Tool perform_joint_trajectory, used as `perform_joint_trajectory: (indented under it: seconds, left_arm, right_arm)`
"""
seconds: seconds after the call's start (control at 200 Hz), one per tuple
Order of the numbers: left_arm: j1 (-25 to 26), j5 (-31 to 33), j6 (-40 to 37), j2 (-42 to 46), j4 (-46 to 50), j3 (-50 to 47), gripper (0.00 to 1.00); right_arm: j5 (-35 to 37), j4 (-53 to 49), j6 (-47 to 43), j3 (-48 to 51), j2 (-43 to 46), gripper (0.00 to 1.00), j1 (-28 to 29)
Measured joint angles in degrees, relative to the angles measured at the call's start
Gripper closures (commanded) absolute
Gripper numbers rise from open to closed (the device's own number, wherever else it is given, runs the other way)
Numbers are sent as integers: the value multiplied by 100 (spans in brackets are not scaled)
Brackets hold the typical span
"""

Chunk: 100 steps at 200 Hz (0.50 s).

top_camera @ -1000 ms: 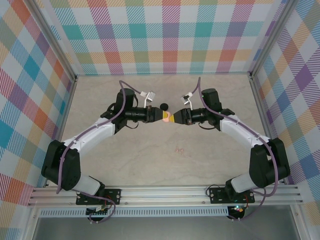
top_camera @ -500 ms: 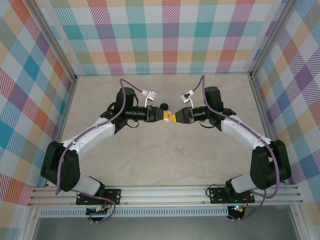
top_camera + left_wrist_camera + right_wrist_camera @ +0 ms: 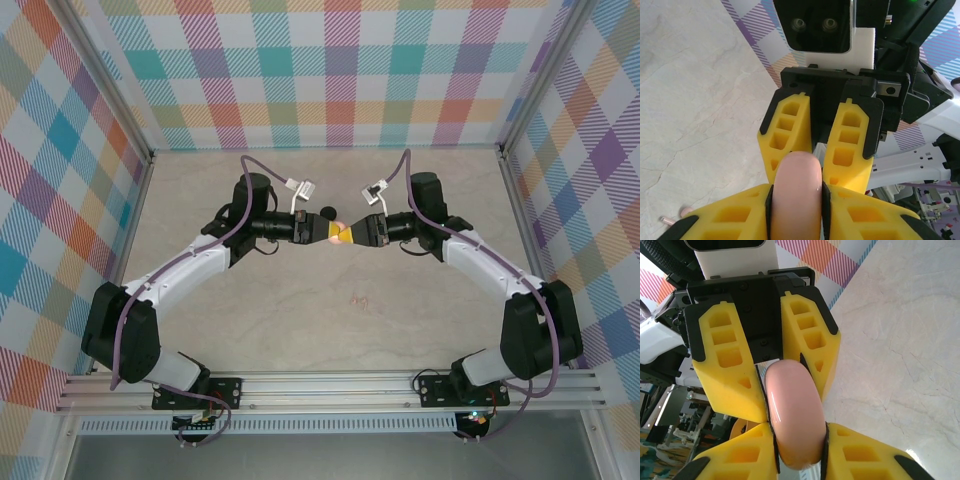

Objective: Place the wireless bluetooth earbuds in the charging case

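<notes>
Two robot arms meet in the upper middle of the top view, over a pale, stone-look counter point(image 3: 300, 320). The left tool point(image 3: 324, 231) and the right tool point(image 3: 346, 236) point at each other, tip to tip. Between them is a smooth, round, pale pink charging case point(image 3: 334, 231), held up off the counter. In the left wrist view the left tool's yellow fingers point(image 3: 735, 220) press on both sides of the pink case at the bottom of the frame. The right tool sits just behind it in the middle. In the right wrist view the right tool's yellow fingers point(image 3: 860, 455) also squeeze the case from both sides at the bottom middle. So both tools are nearly closed and both grip the same pink case. A small, round, black object sits on the counter just above the tool tips in the top view. Two tiny, pale pink stemmed earbuds point(image 3: 665, 219) lie on the counter at the lower left of the left wrist view. They are too small to see well. Bright checked walls point(image 3: 340, 70) stand around the counter.
</notes>
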<state>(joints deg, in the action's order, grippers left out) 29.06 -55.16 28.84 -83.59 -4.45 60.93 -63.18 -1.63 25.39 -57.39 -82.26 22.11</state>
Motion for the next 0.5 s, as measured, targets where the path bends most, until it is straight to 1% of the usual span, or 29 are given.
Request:
perform_joint_trajectory:
  seconds: [0.215,0.5]
  left_arm:
    - [4,33,-87,0,72,103,61]
    - [7,76,-186,20,199,118,62]
  right_arm:
    - [229,31,76,0,170,80,7]
    - [446,28,103,42,262,81,4]
